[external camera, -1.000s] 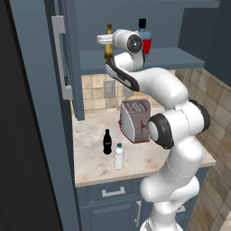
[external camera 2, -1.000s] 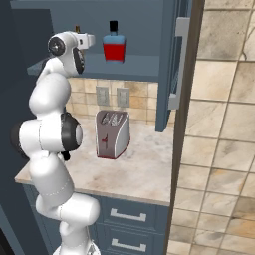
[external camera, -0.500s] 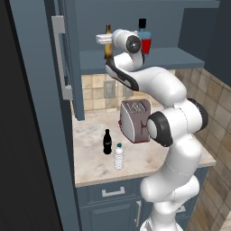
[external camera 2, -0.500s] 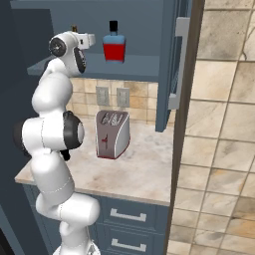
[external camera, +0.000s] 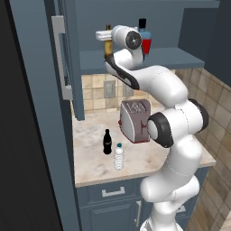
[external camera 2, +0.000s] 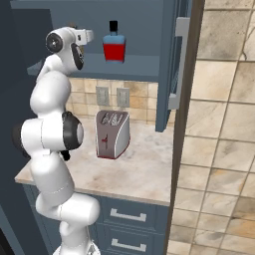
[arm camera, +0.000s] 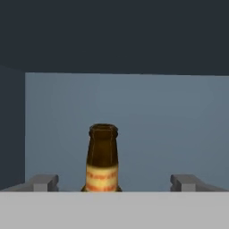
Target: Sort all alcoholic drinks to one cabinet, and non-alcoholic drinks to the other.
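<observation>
Backing the open pincer (arm camera: 114,181) straight out from the beer bottle (arm camera: 102,159) is your job now: it stands upright on the cabinet shelf (external camera: 140,56) between the spread tips, touching neither, so pull level and don't swing sideways or you'll tip it into the red bottle (external camera 2: 114,44) to its right. Against a second ago, the hand has risen slightly. The cola bottle (external camera: 107,142) and water bottle (external camera: 119,156) wait on the tabletop (external camera: 90,153).

Beer bottle (arm camera: 102,157) between spread fingers (arm camera: 44,182).
</observation>
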### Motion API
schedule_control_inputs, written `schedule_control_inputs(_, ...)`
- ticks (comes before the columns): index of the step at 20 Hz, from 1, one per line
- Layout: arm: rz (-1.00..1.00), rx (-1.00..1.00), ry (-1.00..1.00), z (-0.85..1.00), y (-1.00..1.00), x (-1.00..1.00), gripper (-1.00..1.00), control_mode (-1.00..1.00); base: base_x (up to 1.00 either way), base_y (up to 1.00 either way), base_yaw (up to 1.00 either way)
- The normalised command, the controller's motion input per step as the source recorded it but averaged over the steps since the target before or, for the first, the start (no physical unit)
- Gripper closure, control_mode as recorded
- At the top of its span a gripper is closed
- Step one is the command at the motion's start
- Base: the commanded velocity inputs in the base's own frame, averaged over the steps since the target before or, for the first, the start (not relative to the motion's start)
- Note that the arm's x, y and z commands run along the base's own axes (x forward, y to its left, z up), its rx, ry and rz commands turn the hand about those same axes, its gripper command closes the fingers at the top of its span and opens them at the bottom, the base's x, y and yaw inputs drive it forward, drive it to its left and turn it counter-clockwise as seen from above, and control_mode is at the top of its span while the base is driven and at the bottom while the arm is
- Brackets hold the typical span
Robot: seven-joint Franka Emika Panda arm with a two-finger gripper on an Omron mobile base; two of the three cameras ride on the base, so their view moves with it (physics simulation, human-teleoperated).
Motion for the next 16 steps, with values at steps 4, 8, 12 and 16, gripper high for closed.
schedule_control_inputs(4,-0.01,0.00,0.00,0.03,0.00,-0.43,-1.00,-1.00,0.00,0.00,0.00)
schedule_control_inputs(8,-0.03,0.00,0.00,0.04,-0.05,-0.54,-1.00,-1.00,0.00,0.00,0.00)
schedule_control_inputs(12,-0.05,0.00,0.00,0.10,-0.13,-0.51,-1.00,-1.00,0.00,0.00,0.00)
schedule_control_inputs(16,-0.05,0.00,0.00,0.12,-0.15,-0.51,-1.00,-1.00,0.00,0.00,0.00)
